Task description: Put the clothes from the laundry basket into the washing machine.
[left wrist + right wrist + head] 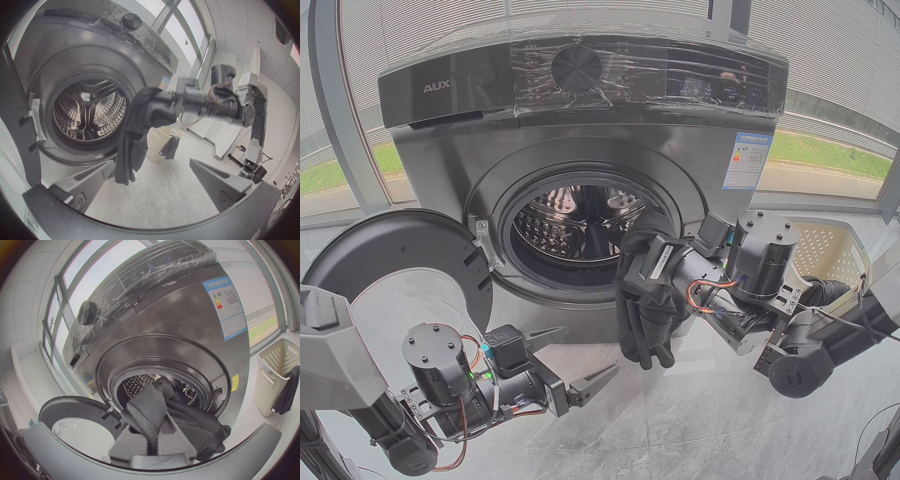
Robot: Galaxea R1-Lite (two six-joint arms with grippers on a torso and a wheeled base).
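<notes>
At the washer (581, 144) mouth, the right gripper (153, 443) is clenched on a black garment (640, 312). The cloth is bunched at the drum (575, 228) rim and hangs down outside, not yet in. The door (394, 262) stands wide open on the left, and bare metal ribs show in the drum. On the floor right of the washer, the basket (831, 250) has a second dark garment (286, 393) draped over its rim; its bottom is hidden behind the right arm. The left gripper (590, 350) hangs low before the door, jaws spread, holding nothing.
</notes>
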